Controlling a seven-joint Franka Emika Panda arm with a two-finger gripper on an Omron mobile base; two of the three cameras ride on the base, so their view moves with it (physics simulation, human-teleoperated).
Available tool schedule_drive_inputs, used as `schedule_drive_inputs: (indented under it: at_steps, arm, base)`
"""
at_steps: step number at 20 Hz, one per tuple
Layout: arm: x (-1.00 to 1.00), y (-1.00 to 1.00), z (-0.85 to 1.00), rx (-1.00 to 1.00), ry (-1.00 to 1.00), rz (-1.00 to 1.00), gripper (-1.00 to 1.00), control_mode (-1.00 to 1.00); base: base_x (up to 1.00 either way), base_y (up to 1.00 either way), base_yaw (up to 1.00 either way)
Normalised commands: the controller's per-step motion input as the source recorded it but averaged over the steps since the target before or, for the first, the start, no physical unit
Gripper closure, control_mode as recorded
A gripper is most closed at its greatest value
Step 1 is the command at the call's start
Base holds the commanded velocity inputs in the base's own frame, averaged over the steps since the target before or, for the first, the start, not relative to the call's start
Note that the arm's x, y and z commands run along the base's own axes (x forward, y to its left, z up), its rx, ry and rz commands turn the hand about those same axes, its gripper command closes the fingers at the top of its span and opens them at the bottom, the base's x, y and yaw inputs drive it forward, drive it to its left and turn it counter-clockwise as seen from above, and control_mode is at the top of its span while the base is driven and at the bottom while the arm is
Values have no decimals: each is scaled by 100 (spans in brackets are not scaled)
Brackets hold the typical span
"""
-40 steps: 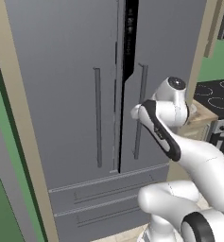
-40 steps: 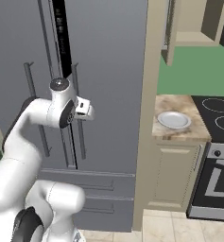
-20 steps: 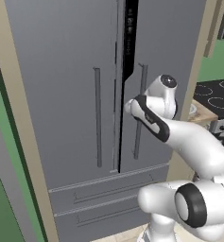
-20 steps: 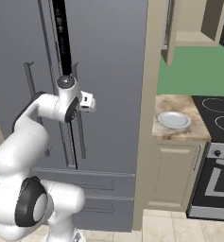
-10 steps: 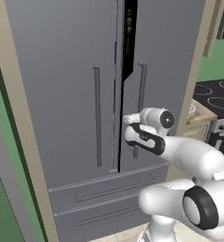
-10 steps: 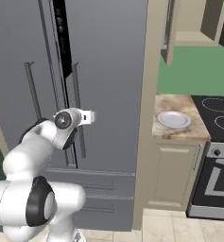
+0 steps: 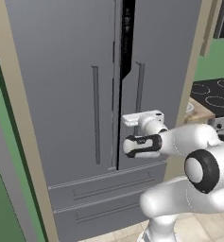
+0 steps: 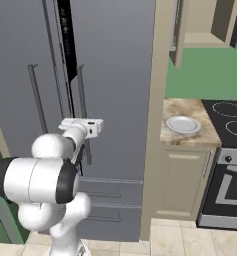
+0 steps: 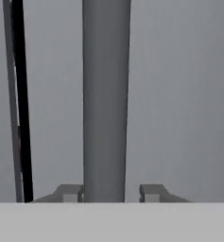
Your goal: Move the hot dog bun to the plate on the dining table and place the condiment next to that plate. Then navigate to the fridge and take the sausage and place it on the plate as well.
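Note:
The tall dark grey fridge [image 7: 71,71] [image 8: 115,60] fills the wall ahead, and a thin black gap runs between its two upper doors. My gripper [image 9: 111,193] is at mid height on the right door's long vertical handle [image 9: 106,94] [image 7: 140,85] [image 8: 82,95]. It is open around the handle, with a fingertip [image 9: 68,193] on each side of the bar. In the base views my white hand [image 7: 142,119] [image 8: 82,125] covers the fingers. The sausage, hot dog bun, condiment, plate and dining table are out of view.
Two grey drawers [image 7: 104,189] sit under the fridge doors. A cream side panel [image 8: 157,125] borders the fridge on the right. Beyond it a marbled counter holds a small white plate [image 8: 182,125], beside a black stove top [image 8: 230,120] [image 7: 212,92].
The arm has dropped from the upper part of the right door handle to mid height. The open fingers are now around the handle.

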Motion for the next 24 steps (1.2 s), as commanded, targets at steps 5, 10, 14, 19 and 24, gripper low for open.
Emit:
schedule_drive_inputs:
  at_steps: [5, 10, 14, 19, 24]
  arm:
    - [-92, -61, 7, 5, -13, 0, 100, -100]
    - [-100, -80, 18, 10, -11, 0, 100, -100]
    - [-100, -100, 9, 12, -2, 0, 100, -100]
    - [-100, -100, 0, 9, 0, -1, 100, -100]
    - [-100, -28, 35, 7, 0, 0, -100, -100]
  base:
    - [0, 0, 0]
    - [0, 0, 0]
    - [0, 0, 0]
    - [0, 0, 0]
    - [0, 0, 0]
